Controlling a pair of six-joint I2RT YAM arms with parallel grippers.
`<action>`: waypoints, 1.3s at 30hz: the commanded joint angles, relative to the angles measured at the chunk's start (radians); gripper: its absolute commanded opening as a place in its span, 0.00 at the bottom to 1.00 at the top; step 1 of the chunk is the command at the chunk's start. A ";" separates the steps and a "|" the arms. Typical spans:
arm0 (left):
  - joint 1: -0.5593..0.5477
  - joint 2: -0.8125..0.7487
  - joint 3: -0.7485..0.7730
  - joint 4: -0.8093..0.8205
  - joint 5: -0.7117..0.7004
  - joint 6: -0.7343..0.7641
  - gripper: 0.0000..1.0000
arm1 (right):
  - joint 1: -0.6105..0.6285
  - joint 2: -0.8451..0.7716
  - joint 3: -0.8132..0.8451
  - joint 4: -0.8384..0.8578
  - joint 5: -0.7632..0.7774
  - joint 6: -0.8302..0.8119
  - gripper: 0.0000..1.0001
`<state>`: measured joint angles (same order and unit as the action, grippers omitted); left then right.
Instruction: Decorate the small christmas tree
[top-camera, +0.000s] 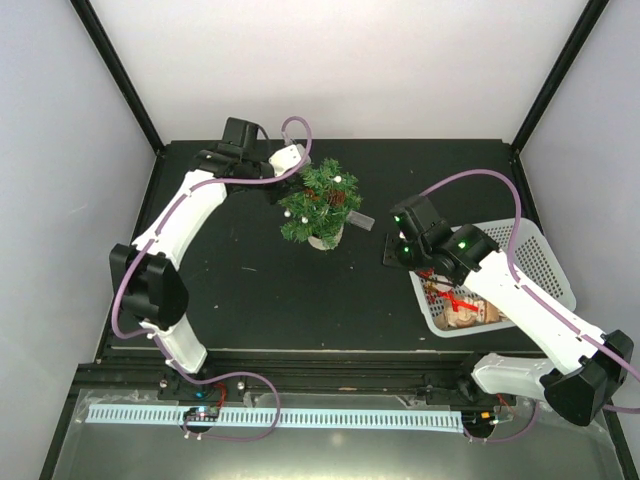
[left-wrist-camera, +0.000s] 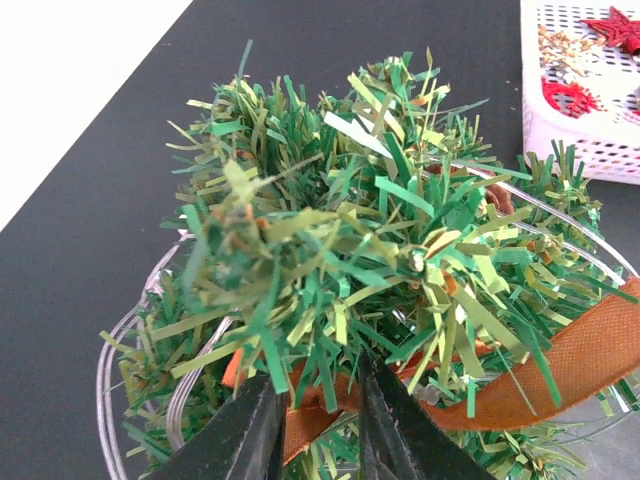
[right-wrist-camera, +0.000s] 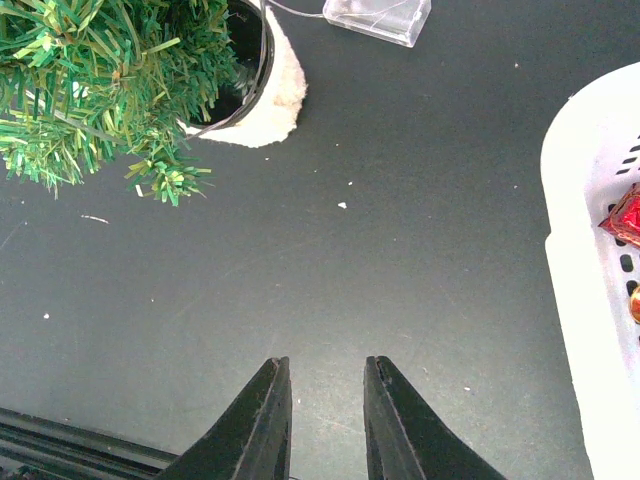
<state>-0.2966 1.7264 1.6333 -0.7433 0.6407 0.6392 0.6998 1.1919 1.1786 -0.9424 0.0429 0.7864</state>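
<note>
The small christmas tree stands in its white pot at the table's middle back. A thin clear light wire and an orange ribbon wind through its branches. My left gripper is at the tree's upper left side. In the left wrist view its fingers stand a little apart, with a crumpled end of the ribbon between them. My right gripper hovers well above bare table right of the tree, slightly open and empty. The pot's edge shows at that view's upper left.
A white perforated basket at the right holds red and gold ornaments; its rim shows in the right wrist view and the left wrist view. A clear battery box lies right of the pot. White walls enclose the black table.
</note>
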 joint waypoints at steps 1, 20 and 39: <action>-0.004 -0.060 0.012 0.008 -0.055 -0.017 0.23 | -0.004 -0.017 0.024 0.000 0.018 -0.012 0.24; 0.052 -0.250 -0.057 -0.052 -0.174 -0.075 0.30 | -0.055 -0.094 0.038 -0.140 0.096 -0.008 0.29; 0.126 -0.538 -0.139 -0.242 -0.102 -0.170 0.57 | -0.478 -0.184 -0.129 -0.264 -0.040 -0.079 0.48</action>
<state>-0.1852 1.1938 1.4990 -0.8978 0.4648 0.5098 0.2539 0.9958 1.0485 -1.1687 0.0559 0.7155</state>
